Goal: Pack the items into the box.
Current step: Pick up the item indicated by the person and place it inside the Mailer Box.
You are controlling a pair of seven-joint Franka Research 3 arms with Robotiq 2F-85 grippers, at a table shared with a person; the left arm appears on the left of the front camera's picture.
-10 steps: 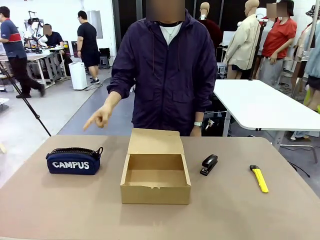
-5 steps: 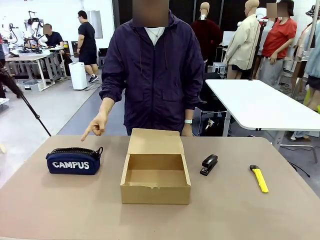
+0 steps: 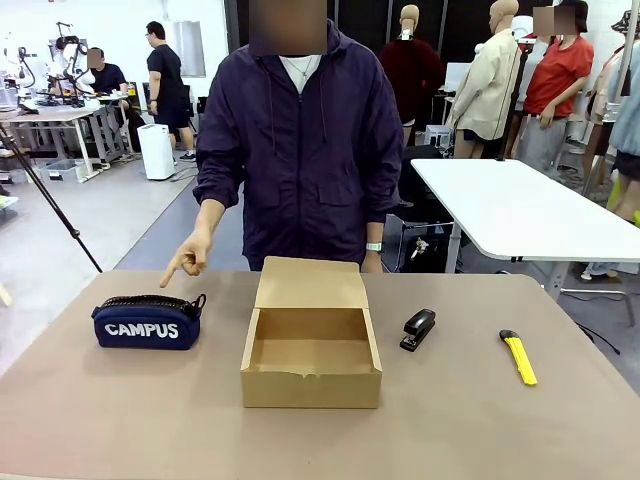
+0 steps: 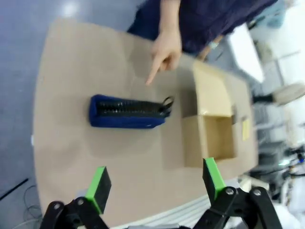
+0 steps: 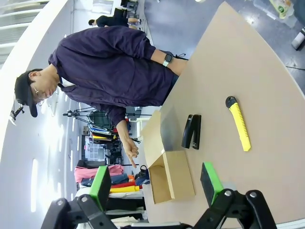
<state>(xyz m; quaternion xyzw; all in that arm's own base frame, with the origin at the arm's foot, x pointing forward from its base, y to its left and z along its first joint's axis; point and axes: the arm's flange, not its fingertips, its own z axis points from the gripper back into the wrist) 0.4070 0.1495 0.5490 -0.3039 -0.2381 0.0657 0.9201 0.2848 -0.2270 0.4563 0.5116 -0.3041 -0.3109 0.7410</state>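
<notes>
Front view puts the box (image 3: 310, 388) in the middle of the table (image 3: 480, 420). Its lid flap (image 3: 308, 283) is folded back toward the person, so the empty inside faces up, ready to be loaded from above. The pouch (image 3: 147, 322) sits upright to the left of the box, well apart from it. The stapler (image 3: 418, 329) sits just right of the box and the knife (image 3: 519, 358) lies farther right. All three are spaced out, probably so that each can be picked up alone, and none is packed yet.

From the far side, the person's hand (image 3: 190, 255) points an index finger down at the pouch without touching it. This looks like a cue that the pouch goes first.

The left gripper (image 4: 155, 167) hangs high over the near left of the table, its green-padded fingers spread wide with nothing between them and the pouch ahead of it. The right gripper (image 5: 155, 168) is likewise spread and empty, facing the stapler and knife.

The tabletop is a flat, matte tan sheet, plain apart from these things. Beyond it is an open workshop with a grey floor, a white table (image 3: 520, 205) at far right, a tripod (image 3: 50, 205) at far left and people at desks farther off.
</notes>
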